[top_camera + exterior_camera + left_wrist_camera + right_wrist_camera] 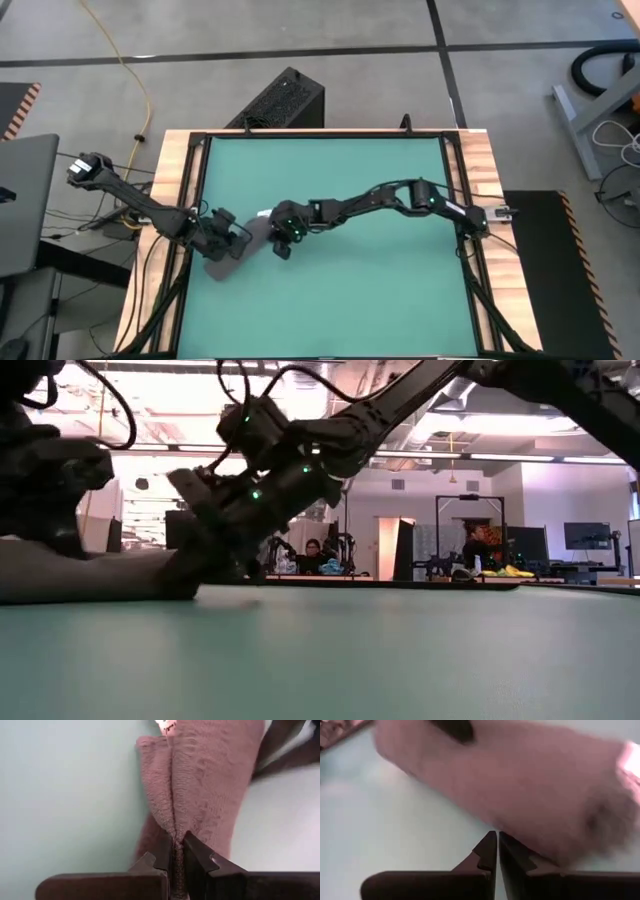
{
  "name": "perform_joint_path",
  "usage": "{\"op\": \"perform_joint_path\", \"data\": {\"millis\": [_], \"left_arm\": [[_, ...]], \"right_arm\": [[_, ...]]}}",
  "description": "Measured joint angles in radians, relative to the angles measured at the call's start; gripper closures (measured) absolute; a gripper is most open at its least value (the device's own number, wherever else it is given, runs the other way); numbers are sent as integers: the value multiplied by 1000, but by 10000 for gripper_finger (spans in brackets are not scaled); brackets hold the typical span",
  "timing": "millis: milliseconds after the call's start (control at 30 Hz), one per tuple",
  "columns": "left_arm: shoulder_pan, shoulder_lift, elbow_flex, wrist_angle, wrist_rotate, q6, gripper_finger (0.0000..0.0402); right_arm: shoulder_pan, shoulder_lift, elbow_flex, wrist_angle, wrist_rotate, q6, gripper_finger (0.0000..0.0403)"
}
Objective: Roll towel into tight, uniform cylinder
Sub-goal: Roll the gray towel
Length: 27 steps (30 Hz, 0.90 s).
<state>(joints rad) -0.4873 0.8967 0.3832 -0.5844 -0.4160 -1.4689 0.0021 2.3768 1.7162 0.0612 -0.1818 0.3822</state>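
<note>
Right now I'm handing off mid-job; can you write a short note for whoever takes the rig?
Left gripper: shut on the towel, pinching a fold of it at the mat's left side.
Right gripper: fingers nearly together at the towel's other end, holding nothing visible.
Towel: bunched into a rough roll, low on the mat.
Left to do: whether the roll is tight and even cannot be told; check before releasing.

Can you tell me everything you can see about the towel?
The towel is a pinkish mauve, fuzzy cloth, already bunched into a thick roll lying flat on the green table, near its left side. A small white tag sticks out at one end. The left gripper is shut on a fold of it, pinching the cloth. The right gripper sits beside the roll, fingers nearly together, holding nothing.
</note>
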Motion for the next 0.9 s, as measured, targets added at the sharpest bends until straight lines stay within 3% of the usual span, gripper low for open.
{"op": "perform_joint_path", "data": {"millis": [133, 333, 500, 633, 767, 900], "left_arm": [[0, 21, -18, -48, 49, 16, 390], [0, 60, -52, 31, 48, 33, 390], [0, 53, -53, 38, 27, 43, 390], [0, 53, -54, 57, 26, 36, 390], [0, 54, -55, 134, 28, 15, 379], [0, 54, -55, 216, 40, -17, 351]], "right_arm": [[-20, 3, 20, -39, 0, -9, 364], [-20, -47, 20, -52, -37, -48, 374], [13, -53, 21, 78, -68, -85, 379], [1, -36, 22, 167, -12, -73, 379], [-14, -31, 20, 146, 87, -75, 380], [-7, -33, 20, 82, 82, -77, 380]]}}
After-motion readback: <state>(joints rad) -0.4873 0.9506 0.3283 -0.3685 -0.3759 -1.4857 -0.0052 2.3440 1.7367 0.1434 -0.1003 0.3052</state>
